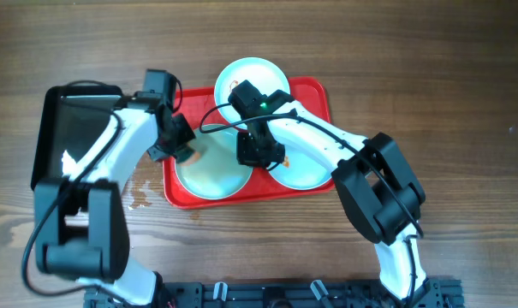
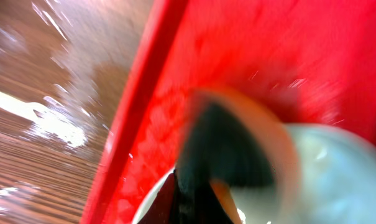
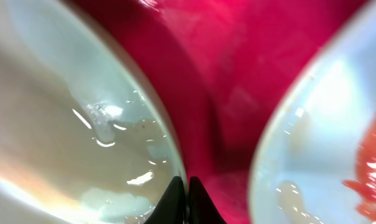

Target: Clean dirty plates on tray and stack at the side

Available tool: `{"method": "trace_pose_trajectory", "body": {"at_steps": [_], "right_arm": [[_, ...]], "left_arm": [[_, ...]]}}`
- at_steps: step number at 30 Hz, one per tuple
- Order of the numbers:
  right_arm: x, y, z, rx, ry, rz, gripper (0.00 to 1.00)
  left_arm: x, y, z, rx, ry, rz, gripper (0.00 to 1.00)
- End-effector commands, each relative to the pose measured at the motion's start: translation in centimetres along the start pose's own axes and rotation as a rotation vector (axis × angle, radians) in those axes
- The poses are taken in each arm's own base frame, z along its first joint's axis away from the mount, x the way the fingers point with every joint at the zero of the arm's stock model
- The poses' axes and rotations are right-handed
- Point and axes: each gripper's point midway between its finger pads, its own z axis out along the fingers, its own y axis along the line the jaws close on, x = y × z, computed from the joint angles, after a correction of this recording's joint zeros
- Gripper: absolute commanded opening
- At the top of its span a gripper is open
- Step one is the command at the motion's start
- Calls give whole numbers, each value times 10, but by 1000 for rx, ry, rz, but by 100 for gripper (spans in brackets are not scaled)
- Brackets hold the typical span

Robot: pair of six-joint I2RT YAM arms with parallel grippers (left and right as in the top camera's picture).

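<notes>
Over the large red rectangular plastic tray (image 1: 314, 94) holding three round pale mint plates (image 1: 252, 68), my left claw (image 1: 183, 152) and right claw (image 1: 260, 158) hang clenched; I judge cleaning underway, stacking needs opened claws.

Closed left gripper (image 1: 185, 154), closed right gripper (image 3: 184, 191)

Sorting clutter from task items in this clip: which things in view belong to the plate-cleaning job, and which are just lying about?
Job in hand:
red tray
far plate, sauce-smeared
near-left plate
near-right plate

Lying about:
black pan, untouched
wet patch beside the tray
</notes>
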Motion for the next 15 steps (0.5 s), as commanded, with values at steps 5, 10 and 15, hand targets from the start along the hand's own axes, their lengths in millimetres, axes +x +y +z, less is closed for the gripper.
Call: {"method": "trace_pose_trajectory", "body": {"at_steps": [5, 10, 15], "right_arm": [[-1, -12, 1, 47, -12, 16, 4], [-5, -5, -4, 29, -25, -22, 4], [-21, 8, -37, 27, -95, -87, 4]], "left_arm": [[-32, 2, -60, 41, -188, -5, 4], [-36, 6, -75, 63, -220, -23, 4], [-46, 41, -80, 30, -218, -122, 4]]}}
